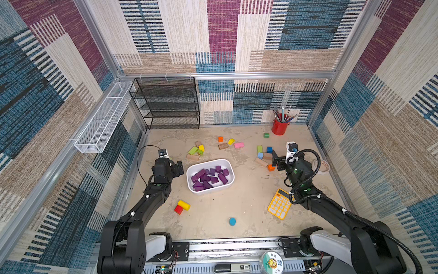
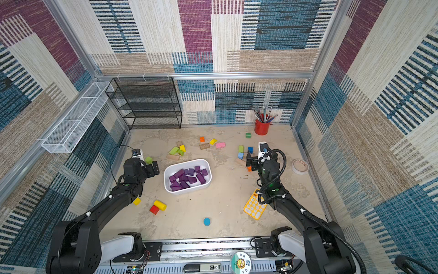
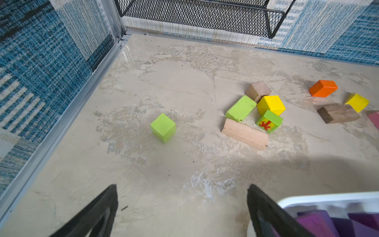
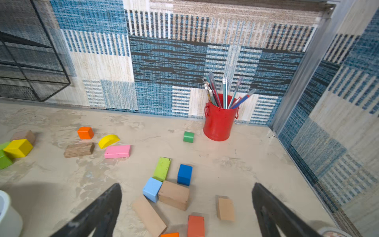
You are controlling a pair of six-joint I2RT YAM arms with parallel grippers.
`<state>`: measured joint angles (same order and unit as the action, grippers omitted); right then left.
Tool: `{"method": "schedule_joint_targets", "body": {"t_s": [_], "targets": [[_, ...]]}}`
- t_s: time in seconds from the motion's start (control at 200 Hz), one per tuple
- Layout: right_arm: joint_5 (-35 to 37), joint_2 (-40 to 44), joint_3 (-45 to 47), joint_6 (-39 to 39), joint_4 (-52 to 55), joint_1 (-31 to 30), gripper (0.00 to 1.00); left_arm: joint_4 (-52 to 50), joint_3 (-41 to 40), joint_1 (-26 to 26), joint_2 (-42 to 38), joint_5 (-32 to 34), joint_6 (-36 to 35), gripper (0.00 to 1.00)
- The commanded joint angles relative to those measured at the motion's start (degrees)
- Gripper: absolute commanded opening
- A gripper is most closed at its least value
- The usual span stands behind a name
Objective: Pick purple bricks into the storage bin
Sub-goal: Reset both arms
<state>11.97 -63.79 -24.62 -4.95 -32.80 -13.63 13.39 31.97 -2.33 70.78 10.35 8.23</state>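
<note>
Several purple bricks (image 1: 209, 178) (image 2: 187, 177) lie heaped inside the white storage bin (image 1: 189, 182) (image 2: 166, 182) at the middle of the floor. No purple brick shows outside it. My left gripper (image 1: 177, 169) (image 2: 152, 169) hovers just left of the bin, open and empty. In the left wrist view its jaws (image 3: 182, 185) stand wide over bare floor, with the bin's rim (image 3: 328, 198) and purple bricks (image 3: 320, 223) beside one finger. My right gripper (image 1: 277, 161) (image 2: 250, 162) (image 4: 187, 184) is open and empty above a cluster of wooden, blue and orange blocks.
Loose blocks of other colours lie behind the bin, with a green cube (image 3: 163, 127) near the left wall. A yellow calculator (image 1: 279, 204), tape roll (image 1: 322, 166), red pen cup (image 1: 279, 127), black rack (image 1: 168, 103) and white mesh basket (image 1: 104, 116) line the edges.
</note>
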Motion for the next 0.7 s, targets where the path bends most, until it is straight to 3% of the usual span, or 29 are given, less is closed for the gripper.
{"method": "schedule_joint_targets", "body": {"t_s": [0.0,0.426,0.696], "targets": [[-1.55,0.07,2.28,1.23,-6.91,0.96,0.99,6.87,-1.14,0.13,1.14,0.48,-1.81,0.99],[-8.96,-6.14,8.23,4.93,-19.18,9.76,0.99,13.2,-4.27,0.49,1.69,0.81,-4.79,0.99],[-10.78,-10.9,9.71,4.75,-26.32,14.16,0.99,19.53,-5.84,4.86,6.68,-2.79,-4.39,0.99]]}}
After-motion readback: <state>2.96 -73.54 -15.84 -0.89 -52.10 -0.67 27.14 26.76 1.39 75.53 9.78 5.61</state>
